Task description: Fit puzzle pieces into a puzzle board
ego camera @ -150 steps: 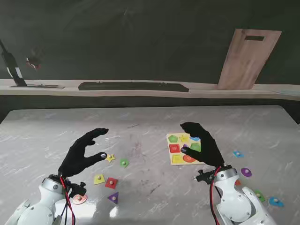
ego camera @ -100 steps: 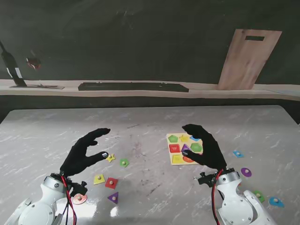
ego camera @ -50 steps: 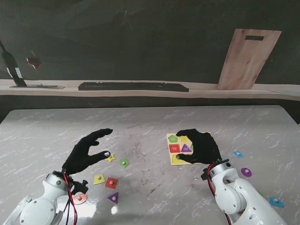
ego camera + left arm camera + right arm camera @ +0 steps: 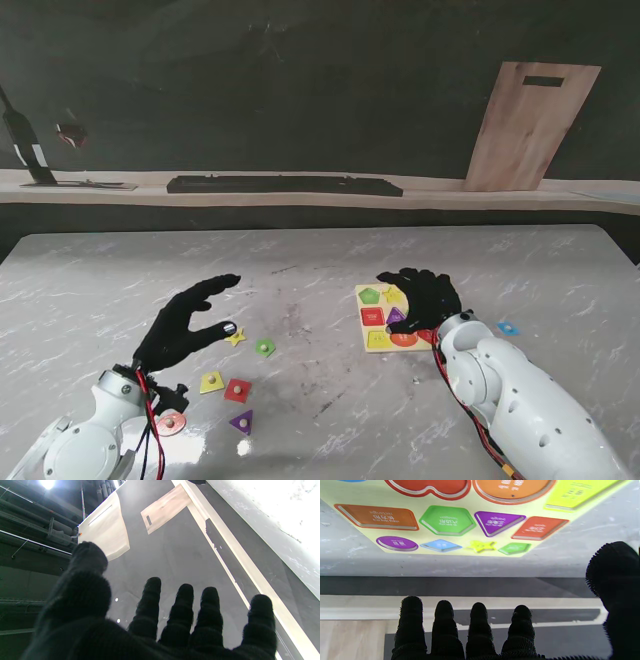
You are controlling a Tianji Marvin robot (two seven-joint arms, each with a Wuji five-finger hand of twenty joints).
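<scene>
The pale yellow puzzle board [image 4: 361, 306] lies right of the table's middle, with coloured shape slots. My right hand [image 4: 425, 295] hovers over its right half with fingers spread and nothing in it. The right wrist view shows the board [image 4: 470, 501] close by, with a green hexagon [image 4: 447, 520] and a purple triangle [image 4: 498, 522], and my fingertips [image 4: 479, 612] are apart. My left hand [image 4: 185, 322] is open above the loose pieces: a yellow star [image 4: 236, 337], a green piece [image 4: 264, 347], a yellow piece [image 4: 211, 381], a red piece [image 4: 238, 390] and a purple triangle [image 4: 242, 421].
A pink round piece [image 4: 170, 424] lies by my left wrist, and a small blue piece [image 4: 508, 328] lies right of the board. A wooden cutting board [image 4: 530, 125] leans on the back wall, beside a long black bar [image 4: 285, 184] on the ledge.
My right hand has moved away from me and dropped over the board's right side, the forearm stretching out. The left hand has barely shifted.
</scene>
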